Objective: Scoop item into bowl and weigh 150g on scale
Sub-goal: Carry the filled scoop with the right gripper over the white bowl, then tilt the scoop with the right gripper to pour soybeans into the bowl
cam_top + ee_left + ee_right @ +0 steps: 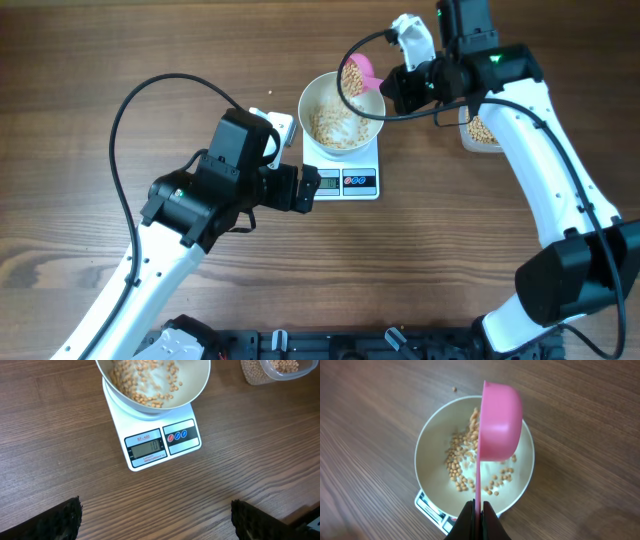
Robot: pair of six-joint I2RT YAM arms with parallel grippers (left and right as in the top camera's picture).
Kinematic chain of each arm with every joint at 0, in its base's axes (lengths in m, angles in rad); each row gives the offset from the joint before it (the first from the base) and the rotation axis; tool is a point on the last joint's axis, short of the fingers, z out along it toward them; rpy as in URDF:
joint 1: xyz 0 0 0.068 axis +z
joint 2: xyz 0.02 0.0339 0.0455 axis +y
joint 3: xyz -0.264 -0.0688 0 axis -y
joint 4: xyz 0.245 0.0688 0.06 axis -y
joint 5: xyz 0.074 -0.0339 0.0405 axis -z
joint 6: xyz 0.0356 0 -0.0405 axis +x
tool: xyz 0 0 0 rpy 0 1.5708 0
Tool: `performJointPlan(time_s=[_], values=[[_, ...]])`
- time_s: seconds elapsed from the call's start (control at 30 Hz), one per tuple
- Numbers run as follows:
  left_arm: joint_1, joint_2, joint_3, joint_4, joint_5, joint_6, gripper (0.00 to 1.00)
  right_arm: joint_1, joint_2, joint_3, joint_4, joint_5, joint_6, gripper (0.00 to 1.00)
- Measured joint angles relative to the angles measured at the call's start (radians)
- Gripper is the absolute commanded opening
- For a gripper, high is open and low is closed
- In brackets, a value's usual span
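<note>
I tip beans [455, 465] from the scoop [500, 420], right fingers [465, 527] clamped on it, into the bowl [427, 455]; left fingers [60, 520] gape empty; next, check the scale [150, 447].

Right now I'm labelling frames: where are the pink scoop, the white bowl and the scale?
pink scoop [500, 420]: right wrist view, outer side of its cup.
white bowl [427, 475]: right wrist view, bare inner wall, left side.
scale [145, 449]: left wrist view, its grey display.

Pink scoop [500, 415], tan beans [454, 462], white bowl [427, 477], white scale [117, 422], brown wood-grain table [50, 460]
</note>
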Motion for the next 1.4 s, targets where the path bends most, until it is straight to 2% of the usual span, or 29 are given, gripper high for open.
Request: performJointPlan(time_s=[0.47, 0.9, 1.23, 1.33, 1.4], values=[[0.0, 0.0, 0.0, 0.0, 0.0, 0.0, 1.0, 0.15, -0.064, 0.0, -0.016, 0.386, -0.143, 0.04], [0.0, 0.0, 0.0, 0.0, 0.0, 0.0, 1.0, 0.241, -0.097, 0.0, -0.068, 0.455, -0.169, 0.04], [0.0, 0.0, 0.0, 0.0, 0.0, 0.0, 1.0, 0.245, -0.097, 0.0, -0.044, 0.526, -0.167, 0.04], [0.0, 0.0, 0.0, 0.0, 0.0, 0.0, 1.0, 0.244, -0.099, 0.0, -0.038, 0.501, -0.098, 0.04], [0.0, 0.0, 0.0, 0.0, 0.0, 0.0, 1.0, 0.212, -0.106, 0.0, -0.049, 0.385, -0.038, 0.04]])
